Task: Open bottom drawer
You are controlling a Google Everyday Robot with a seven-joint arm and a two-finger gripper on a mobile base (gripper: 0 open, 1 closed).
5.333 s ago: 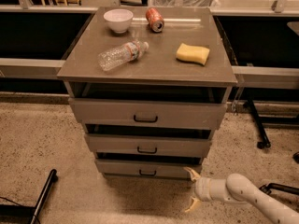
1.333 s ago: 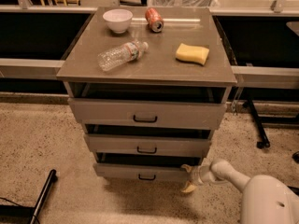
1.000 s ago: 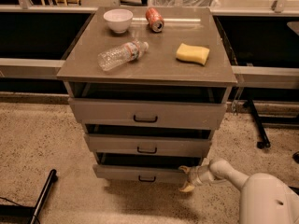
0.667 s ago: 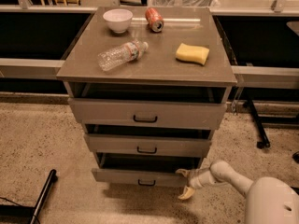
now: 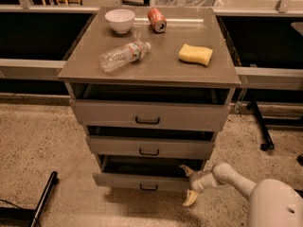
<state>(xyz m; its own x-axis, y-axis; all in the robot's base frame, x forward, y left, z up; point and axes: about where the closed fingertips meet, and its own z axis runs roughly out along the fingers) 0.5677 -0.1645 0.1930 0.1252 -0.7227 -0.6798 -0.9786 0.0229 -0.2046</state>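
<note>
The bottom drawer (image 5: 128, 180) is the lowest of three grey-brown fronts on the cabinet, with a small black pull handle (image 5: 148, 188) at its centre. It stands pulled out a little, with a dark gap showing behind its front. My gripper (image 5: 184, 185) is at the drawer's right end, low near the floor. Its two pale fingers (image 5: 190, 199) are spread open, one above the front's top edge and one below it. My white arm (image 5: 236, 181) reaches in from the lower right.
The top drawer (image 5: 147, 116) and middle drawer (image 5: 149, 148) also stand slightly out. On the cabinet top (image 5: 161, 65) are a white bowl (image 5: 120, 20), a red can (image 5: 156, 19), a plastic bottle (image 5: 124, 56) and a yellow sponge (image 5: 195, 54). A black pole (image 5: 45, 198) lies lower left; a black stand leg (image 5: 260, 126) is at right.
The gripper has moved left and down along the drawer's right end. The bottom drawer front has come out slightly and its dark gap has grown.
</note>
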